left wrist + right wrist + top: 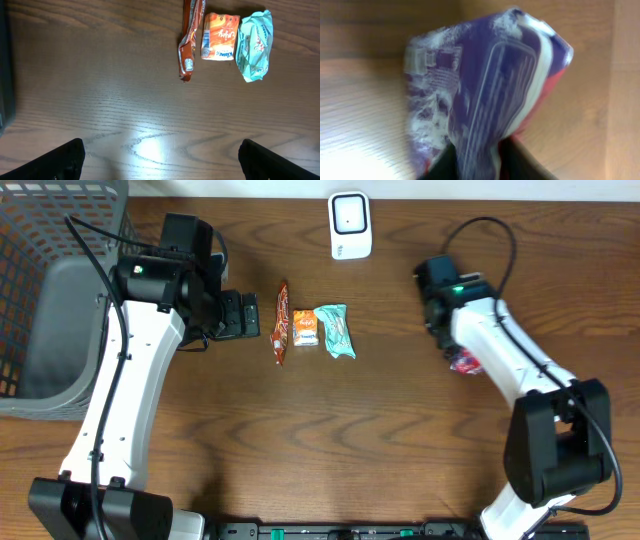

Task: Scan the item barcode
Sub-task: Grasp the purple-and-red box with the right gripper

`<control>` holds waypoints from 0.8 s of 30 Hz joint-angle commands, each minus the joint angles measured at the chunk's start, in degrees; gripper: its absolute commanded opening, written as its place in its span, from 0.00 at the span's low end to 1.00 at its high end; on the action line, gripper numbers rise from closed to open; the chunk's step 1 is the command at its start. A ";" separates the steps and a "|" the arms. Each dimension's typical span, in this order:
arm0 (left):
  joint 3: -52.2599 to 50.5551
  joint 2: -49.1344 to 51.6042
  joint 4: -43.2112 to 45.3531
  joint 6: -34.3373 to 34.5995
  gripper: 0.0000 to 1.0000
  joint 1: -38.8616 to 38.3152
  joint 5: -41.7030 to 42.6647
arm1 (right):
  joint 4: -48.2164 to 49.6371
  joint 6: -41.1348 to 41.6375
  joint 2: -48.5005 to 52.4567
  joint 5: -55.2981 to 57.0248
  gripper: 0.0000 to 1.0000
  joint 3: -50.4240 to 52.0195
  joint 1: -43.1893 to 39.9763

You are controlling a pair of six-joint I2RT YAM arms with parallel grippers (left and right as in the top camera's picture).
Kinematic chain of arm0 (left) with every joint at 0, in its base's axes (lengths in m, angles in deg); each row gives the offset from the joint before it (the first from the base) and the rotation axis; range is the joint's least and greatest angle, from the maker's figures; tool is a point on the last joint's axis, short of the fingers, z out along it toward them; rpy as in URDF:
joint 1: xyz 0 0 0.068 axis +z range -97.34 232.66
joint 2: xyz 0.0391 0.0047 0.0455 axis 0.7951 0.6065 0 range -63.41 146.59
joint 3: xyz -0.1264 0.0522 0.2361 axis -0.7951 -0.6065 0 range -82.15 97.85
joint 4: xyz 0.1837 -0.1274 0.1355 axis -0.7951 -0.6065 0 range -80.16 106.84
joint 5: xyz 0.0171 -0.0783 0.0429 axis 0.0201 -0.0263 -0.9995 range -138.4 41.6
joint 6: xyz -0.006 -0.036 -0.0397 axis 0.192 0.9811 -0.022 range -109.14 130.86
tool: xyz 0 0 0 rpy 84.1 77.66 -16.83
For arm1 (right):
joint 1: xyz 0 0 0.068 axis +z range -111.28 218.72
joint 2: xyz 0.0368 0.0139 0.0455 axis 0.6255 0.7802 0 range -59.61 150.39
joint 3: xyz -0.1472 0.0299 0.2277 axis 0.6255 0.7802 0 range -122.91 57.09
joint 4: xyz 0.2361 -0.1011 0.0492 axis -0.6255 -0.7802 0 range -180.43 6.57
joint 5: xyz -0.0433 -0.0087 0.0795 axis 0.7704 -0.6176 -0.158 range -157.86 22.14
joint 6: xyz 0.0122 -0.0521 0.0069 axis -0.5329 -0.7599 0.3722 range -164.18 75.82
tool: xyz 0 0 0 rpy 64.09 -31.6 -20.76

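Observation:
A purple, white and red snack packet (485, 85) fills the right wrist view, pinched at its lower end between the two dark fingers of my right gripper (477, 157); the picture is blurred. From overhead only a red-and-white corner of that packet (464, 364) pokes out beside the right arm, right of centre. The white barcode scanner (350, 225) stands at the table's far edge. My left gripper (160, 160) hangs open over bare wood with nothing between its fingers (62, 160), just left of a row of snacks.
Three snacks lie side by side mid-table: a brown-orange bar (281, 323), an orange packet (305, 327) and a teal wrapper (336, 330). A grey wire basket (50, 300) takes up the far left corner.

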 commanded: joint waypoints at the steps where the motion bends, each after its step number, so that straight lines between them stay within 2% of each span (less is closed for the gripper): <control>1: -0.24 0.11 -0.13 0.28 0.98 0.02 -0.57 | 3.17 0.96 0.04 -5.07 0.43 -0.26 5.79; 7: -0.24 0.11 -0.13 0.28 0.98 0.02 -0.57 | 9.38 0.96 0.04 -18.75 0.54 -3.32 10.62; 10: -0.24 0.11 -0.13 0.28 0.98 0.02 -0.57 | 10.14 0.98 0.04 -23.47 0.65 -6.32 10.75; 12: -0.24 0.11 -0.13 0.28 0.98 0.02 -0.57 | 9.75 0.98 0.04 -25.51 0.77 -8.76 10.25; 18: -0.24 0.11 -0.13 0.28 0.98 0.02 -0.57 | 3.45 0.94 0.02 -26.75 0.89 -15.91 6.60; 21: -0.24 0.11 -0.13 0.28 0.98 0.02 -0.57 | 0.70 0.94 0.02 -27.93 0.99 -16.85 2.86; 24: -0.24 0.11 -0.13 0.28 0.98 0.02 -0.57 | -2.21 0.92 0.04 -33.11 0.99 -16.85 -2.51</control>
